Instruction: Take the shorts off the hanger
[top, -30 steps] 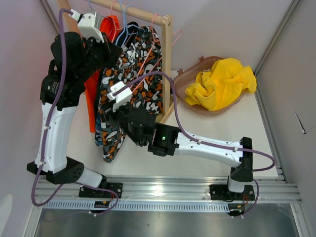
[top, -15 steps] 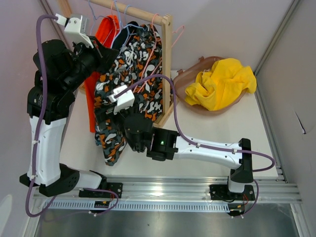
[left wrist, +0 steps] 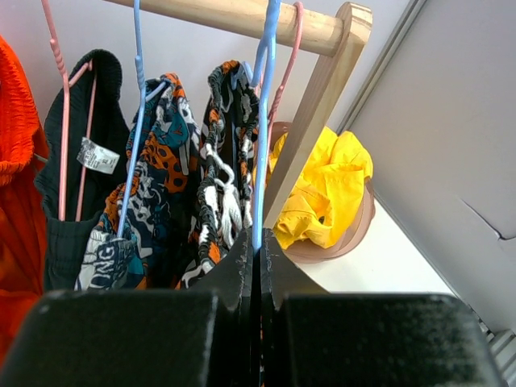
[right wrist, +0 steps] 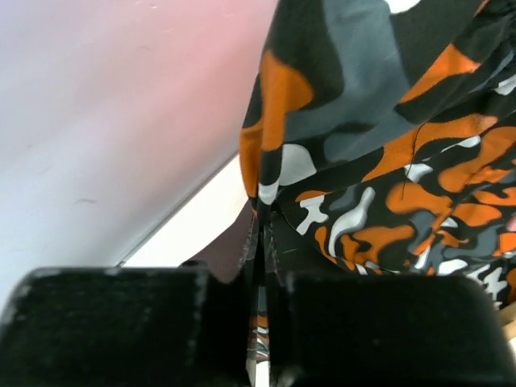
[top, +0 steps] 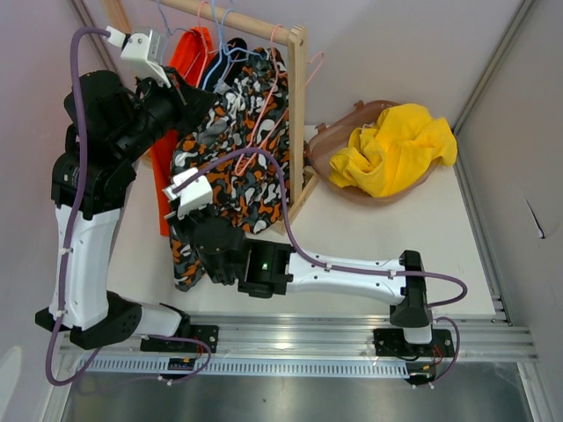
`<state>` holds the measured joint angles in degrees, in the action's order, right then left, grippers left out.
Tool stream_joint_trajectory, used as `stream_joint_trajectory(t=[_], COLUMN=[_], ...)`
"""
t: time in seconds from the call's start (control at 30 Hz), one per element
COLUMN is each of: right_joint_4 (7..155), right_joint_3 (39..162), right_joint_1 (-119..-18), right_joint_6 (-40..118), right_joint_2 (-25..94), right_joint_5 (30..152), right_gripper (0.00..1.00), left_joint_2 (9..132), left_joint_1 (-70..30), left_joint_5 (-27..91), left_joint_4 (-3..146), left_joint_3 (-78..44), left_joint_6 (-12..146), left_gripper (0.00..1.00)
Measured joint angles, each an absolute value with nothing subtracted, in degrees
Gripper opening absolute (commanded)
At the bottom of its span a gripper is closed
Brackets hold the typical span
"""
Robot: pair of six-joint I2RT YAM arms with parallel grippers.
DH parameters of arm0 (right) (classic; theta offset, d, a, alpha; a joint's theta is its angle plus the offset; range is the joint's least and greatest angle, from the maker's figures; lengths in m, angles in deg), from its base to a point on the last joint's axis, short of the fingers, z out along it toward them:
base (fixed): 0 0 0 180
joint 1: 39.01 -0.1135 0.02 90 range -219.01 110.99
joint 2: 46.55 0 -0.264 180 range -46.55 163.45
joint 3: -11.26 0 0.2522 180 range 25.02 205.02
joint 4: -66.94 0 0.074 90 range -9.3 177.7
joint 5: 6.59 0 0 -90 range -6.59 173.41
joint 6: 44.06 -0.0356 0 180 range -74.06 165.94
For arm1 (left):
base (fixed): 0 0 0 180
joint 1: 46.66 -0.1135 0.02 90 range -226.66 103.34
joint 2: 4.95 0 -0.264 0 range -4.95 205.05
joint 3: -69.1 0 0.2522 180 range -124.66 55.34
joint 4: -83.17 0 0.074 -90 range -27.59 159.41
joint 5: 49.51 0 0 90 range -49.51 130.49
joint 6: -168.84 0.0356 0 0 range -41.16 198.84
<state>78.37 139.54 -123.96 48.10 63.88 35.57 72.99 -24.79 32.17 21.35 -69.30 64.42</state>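
The orange-white-black camouflage shorts (top: 239, 163) hang from a blue hanger (left wrist: 262, 121) on the wooden rail (top: 255, 19). My left gripper (top: 188, 91) is shut on that hanger's wire, in the left wrist view (left wrist: 260, 242). My right gripper (top: 186, 216) is shut on the side edge of the camouflage shorts (right wrist: 387, 161), in the right wrist view (right wrist: 260, 234). Black shorts (left wrist: 76, 185), teal print shorts (left wrist: 153, 185) and bright orange shorts (top: 189, 51) hang on the rail. Yellow shorts (top: 396, 145) lie in a brown basket (top: 327, 139).
The rack's wooden post (top: 299, 114) stands between the hanging clothes and the basket. Pink hangers (left wrist: 56, 56) hang on the rail. Grey walls close in on the left, the back and the right. The arms' bases sit on a metal rail (top: 299, 338) at the near edge.
My right gripper has moved left and nearer, dragging the camouflage shorts' side edge with it. My left arm rose toward the rail one second ago and has since held.
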Motion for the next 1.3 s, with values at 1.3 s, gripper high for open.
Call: stream_joint_trajectory(t=[1.3], right_joint_4=[80.29], right_joint_3=[123.25], right_joint_1=[-114.84], right_joint_6=[39.99], right_joint_2=[60.15], right_joint_5=[36.32], right_gripper=[0.00], left_joint_2=[50.34], left_joint_1=[-27.94], left_joint_5=[28.07], left_joint_4=[22.40], left_joint_3=[-42.35], left_joint_6=[61.10], left_gripper=[0.00])
